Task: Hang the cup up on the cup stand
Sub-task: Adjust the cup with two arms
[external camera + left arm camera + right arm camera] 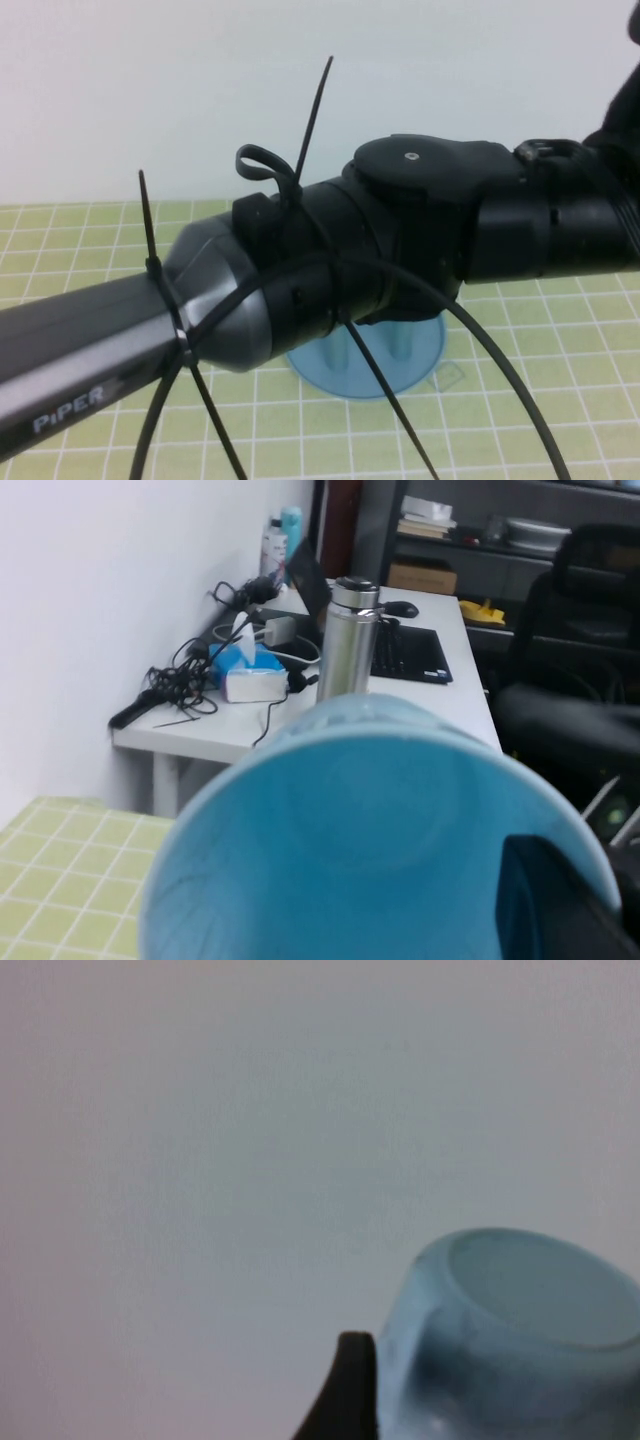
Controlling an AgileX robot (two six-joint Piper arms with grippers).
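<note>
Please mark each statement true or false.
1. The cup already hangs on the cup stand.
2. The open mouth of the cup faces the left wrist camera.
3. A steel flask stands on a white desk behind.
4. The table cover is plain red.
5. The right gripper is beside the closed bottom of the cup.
1. False. The cup is in the air, held by the left gripper. The cup stand sits below the arms on the table.
2. True.
3. True. The flask stands on the desk.
4. False. The table cover is yellow-green with a white grid.
5. True. The right gripper shows next to the bottom of the cup.
</note>
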